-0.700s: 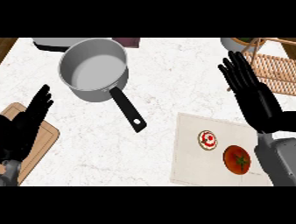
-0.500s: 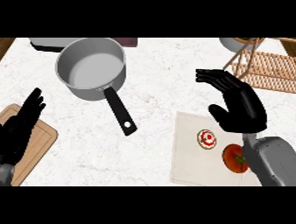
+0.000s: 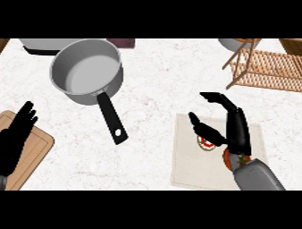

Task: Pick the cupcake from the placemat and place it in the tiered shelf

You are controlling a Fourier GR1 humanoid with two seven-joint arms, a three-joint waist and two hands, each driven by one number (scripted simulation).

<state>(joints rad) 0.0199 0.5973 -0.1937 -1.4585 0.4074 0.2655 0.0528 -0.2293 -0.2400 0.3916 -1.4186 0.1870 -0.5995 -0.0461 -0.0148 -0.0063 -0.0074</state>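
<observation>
The right hand is glossy black, with slim segmented fingers and a thumb, and it joins a smooth, rounded grey forearm. The left hand is the same black, its fingers narrow and tapering.

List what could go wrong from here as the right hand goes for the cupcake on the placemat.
1. The right hand hovers over the cupcake and partly hides it, so its fingers might close off-centre and knock it across the placemat.
2. A second red item lies right beside it under the wrist; the hand could grab or nudge that instead.
3. The tiered shelf has thin slats and posts; the carry could clip a post.
</observation>
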